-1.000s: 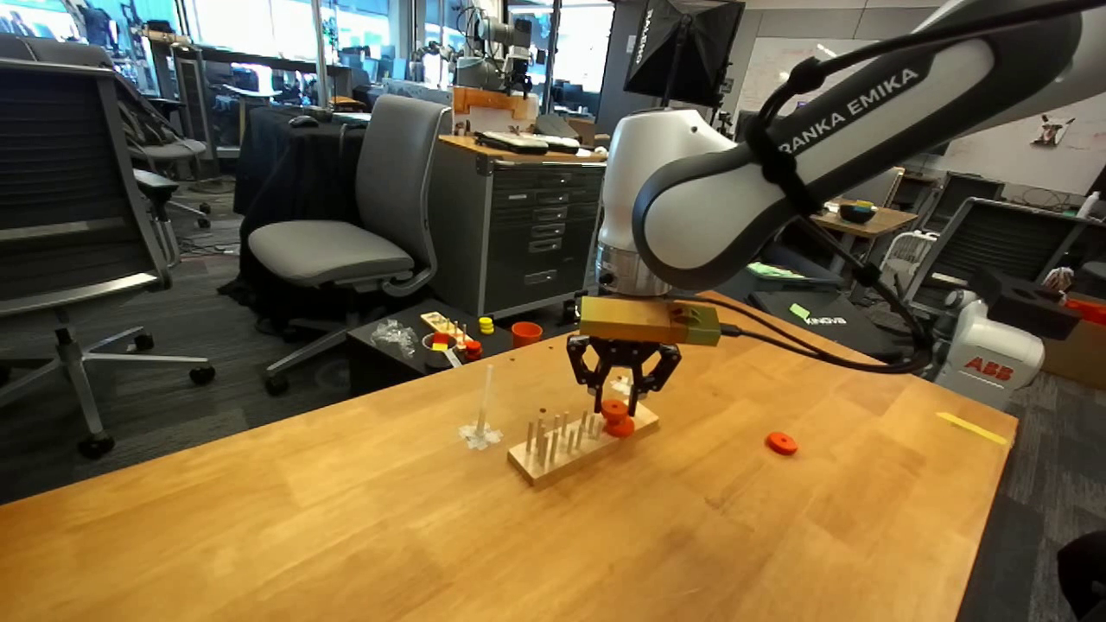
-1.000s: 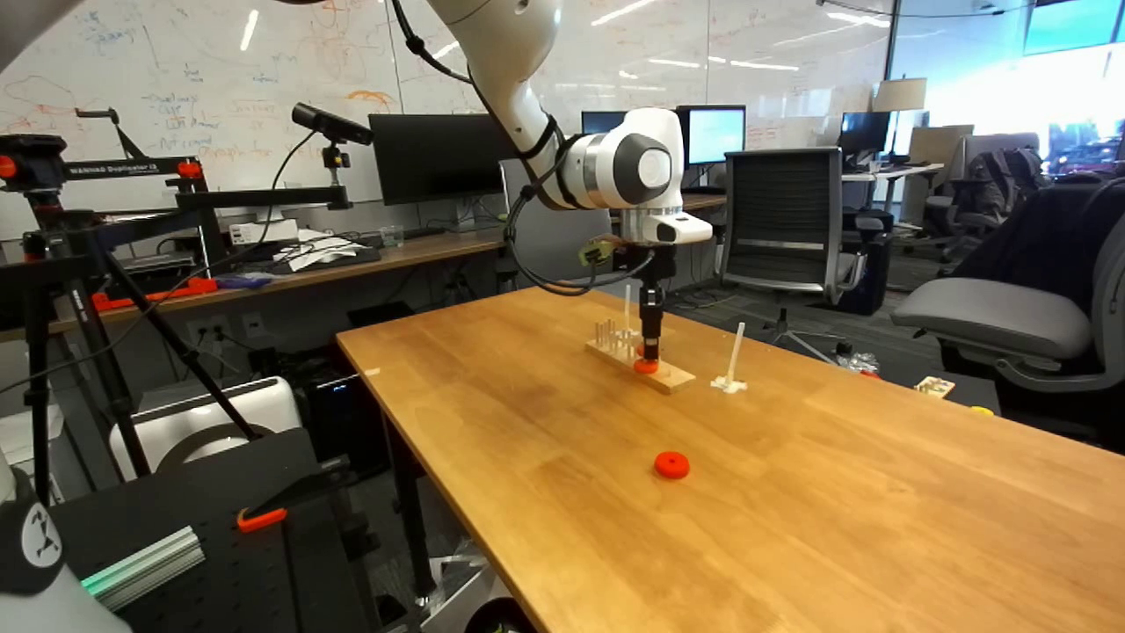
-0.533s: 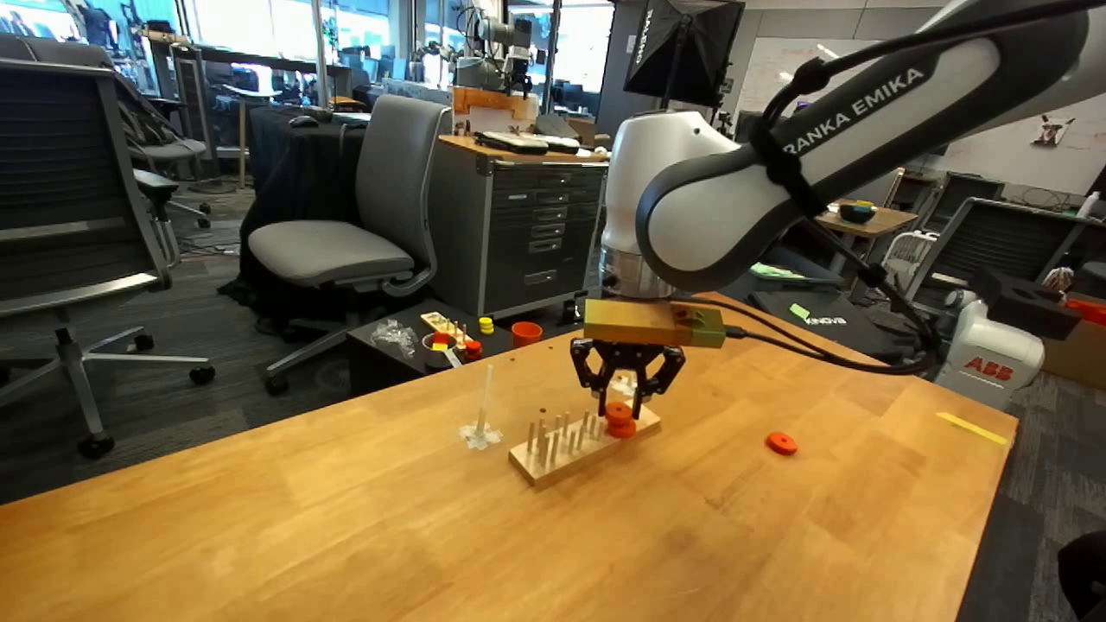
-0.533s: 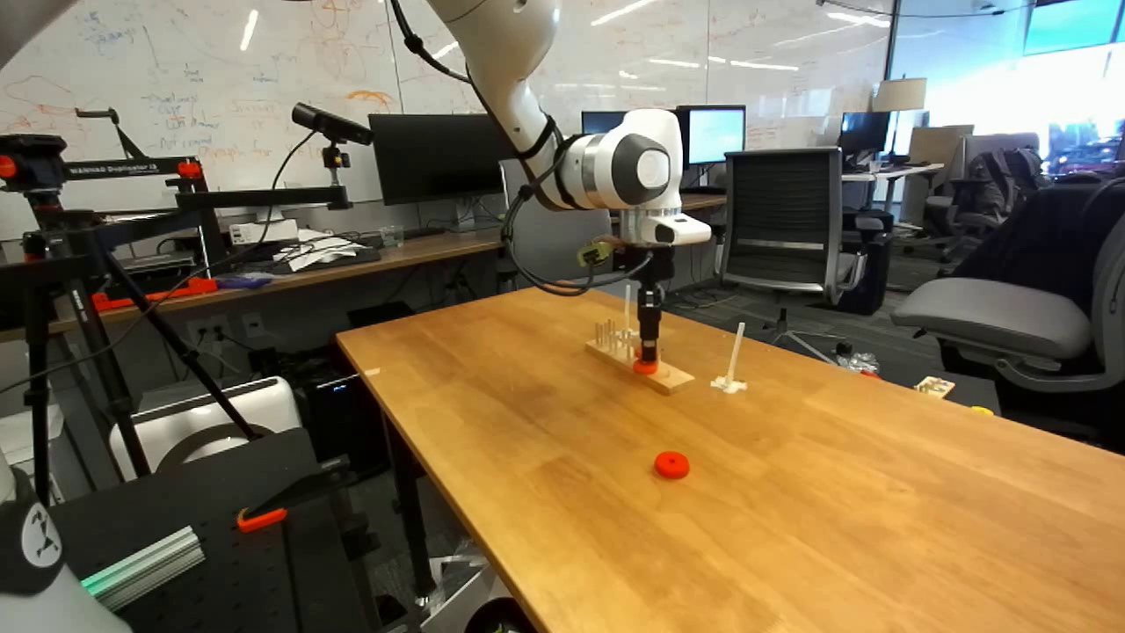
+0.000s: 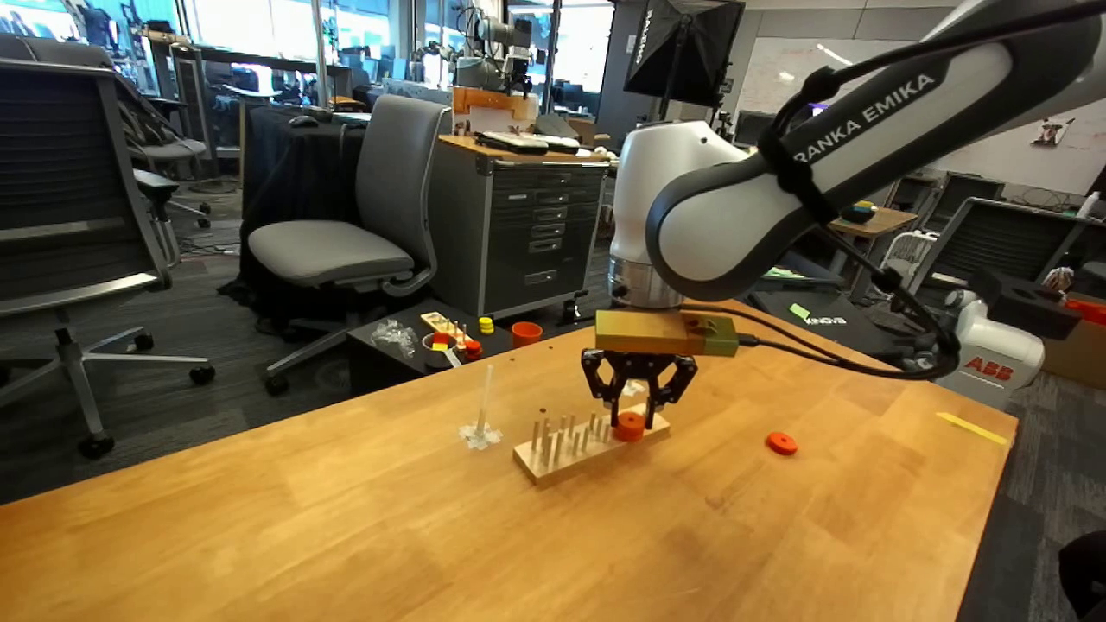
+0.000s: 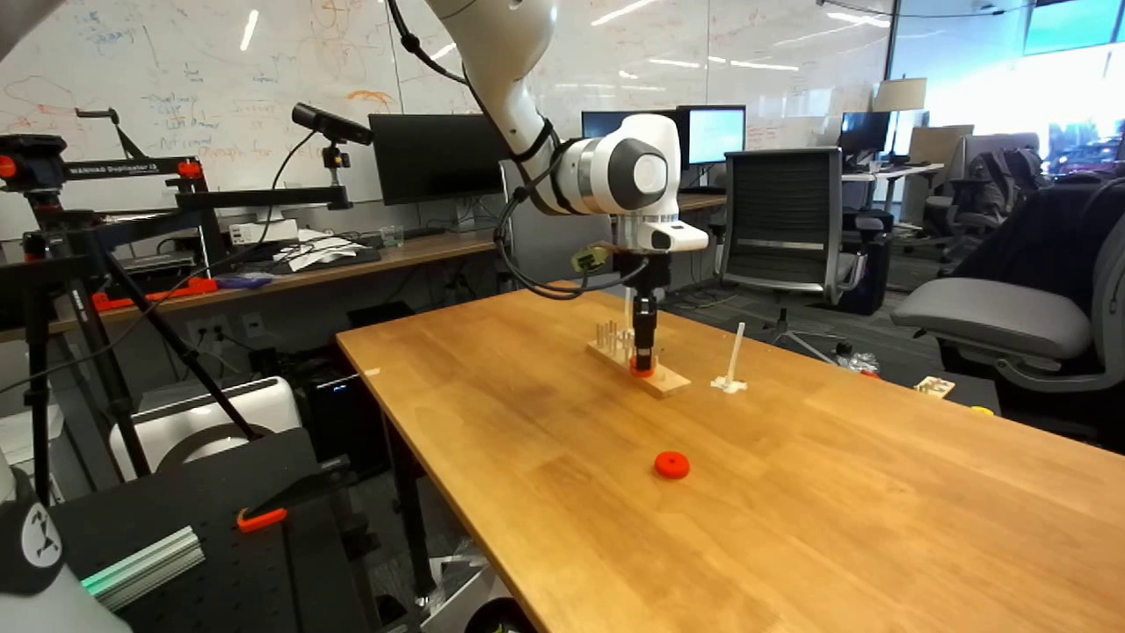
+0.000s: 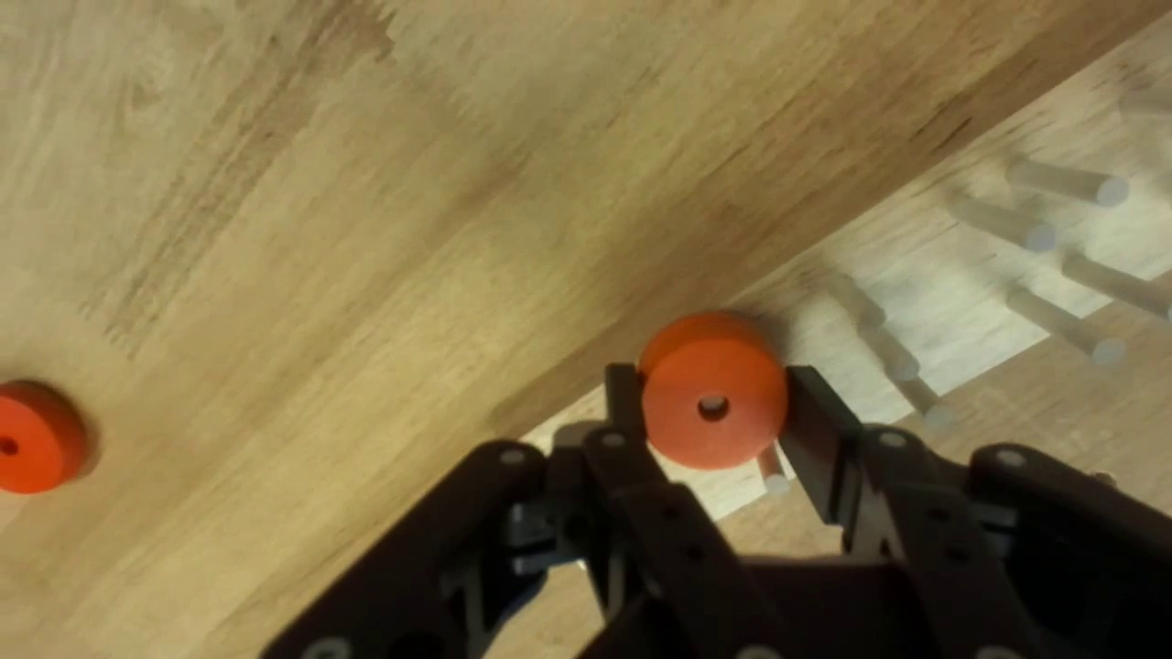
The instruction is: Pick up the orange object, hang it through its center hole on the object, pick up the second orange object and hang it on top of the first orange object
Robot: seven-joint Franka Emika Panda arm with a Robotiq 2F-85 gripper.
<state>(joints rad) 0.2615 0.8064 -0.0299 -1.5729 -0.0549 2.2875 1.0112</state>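
Bent arm (image 5: 734, 223), tool (image 5: 632, 423) pointing straight down, pinching an orange disc (image 7: 714, 377) above the wooden rack (image 5: 596, 451)

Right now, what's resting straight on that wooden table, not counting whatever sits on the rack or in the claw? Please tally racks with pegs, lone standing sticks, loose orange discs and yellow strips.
Pegged rack: 1
Lone standing sticks: 2
Loose orange disc: 1
Yellow strip: 1
Total: 5
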